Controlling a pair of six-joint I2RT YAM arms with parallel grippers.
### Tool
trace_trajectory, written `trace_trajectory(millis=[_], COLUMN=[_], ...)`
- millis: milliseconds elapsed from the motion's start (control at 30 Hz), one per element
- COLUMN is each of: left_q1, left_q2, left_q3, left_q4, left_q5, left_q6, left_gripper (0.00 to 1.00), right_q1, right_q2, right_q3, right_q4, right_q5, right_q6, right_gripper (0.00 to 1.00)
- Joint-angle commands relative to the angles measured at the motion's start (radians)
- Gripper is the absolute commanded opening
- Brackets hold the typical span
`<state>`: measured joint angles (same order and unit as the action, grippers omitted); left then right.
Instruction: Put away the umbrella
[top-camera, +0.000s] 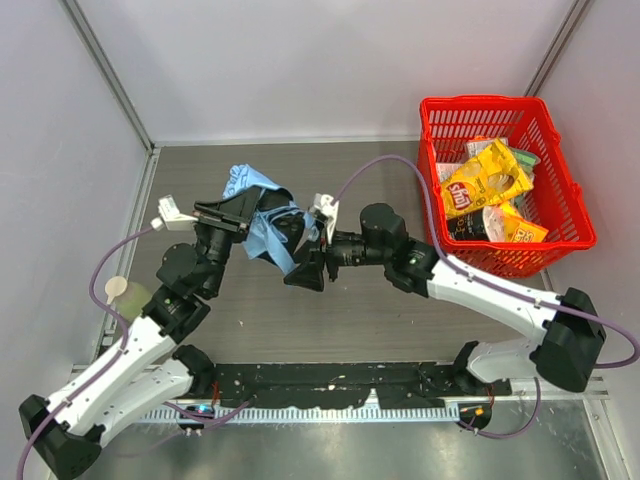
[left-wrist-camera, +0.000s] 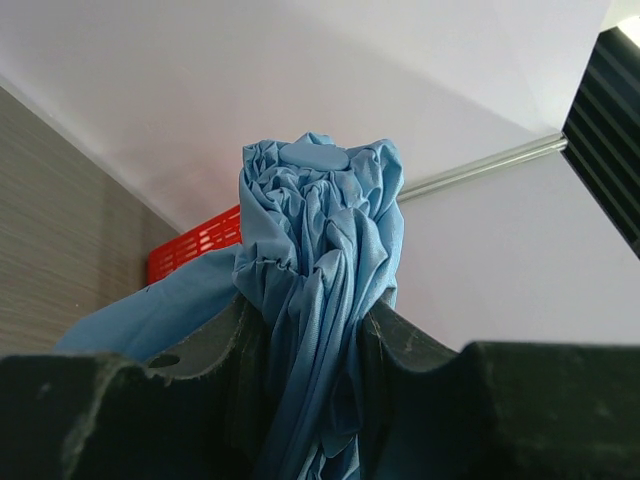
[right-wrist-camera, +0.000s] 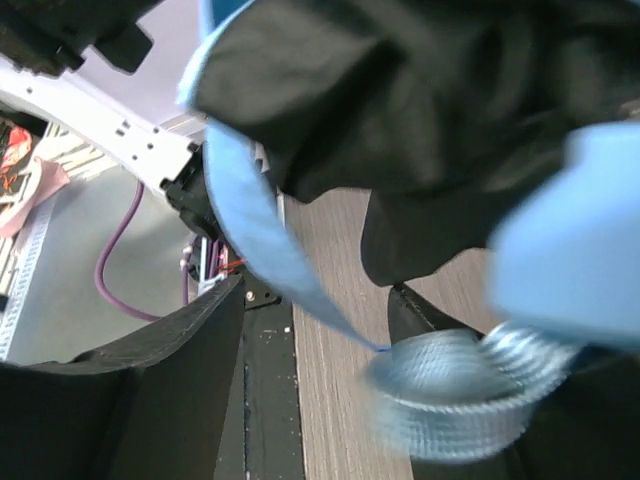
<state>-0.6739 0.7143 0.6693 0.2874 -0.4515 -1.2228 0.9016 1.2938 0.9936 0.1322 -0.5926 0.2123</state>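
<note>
The light-blue umbrella is folded and bunched, held above the table between both arms. My left gripper is shut on its gathered fabric, which stands up between the jaws. My right gripper is open just right of and below the bundle. In the right wrist view a blue strap and a blurred blue woven loop hang between its spread fingers, the loop close to the right finger. A dark part of the umbrella fills the top of that view.
A red basket with snack bags stands at the back right; its edge also shows in the left wrist view. A pale small container sits at the left table edge. White walls enclose the wooden table.
</note>
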Motion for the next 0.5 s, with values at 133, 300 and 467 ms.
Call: trace_trajectory(millis=[133,300,467], left_q1=[0.002,0.002,0.000], left_q2=[0.010,0.034,0.063], left_q3=[0.061,0.032,0.041], left_q4=[0.144,0.170,0.248], left_q5=[-0.055,-0.157,-0.171], left_q6=[-0.049,-0.056,-0.037], left_gripper=[0.00,0.00,0.00], right_q1=[0.068,0.160,0.166], right_q2=[-0.014,-0.014,-0.014], right_q3=[-0.027,-0.002,-0.127], right_q4=[0.144,0.193,0.583], right_q5=[0.020,0.151,0.228], right_q6=[0.087,0.377,0.817], right_gripper=[0.01,0.01,0.01])
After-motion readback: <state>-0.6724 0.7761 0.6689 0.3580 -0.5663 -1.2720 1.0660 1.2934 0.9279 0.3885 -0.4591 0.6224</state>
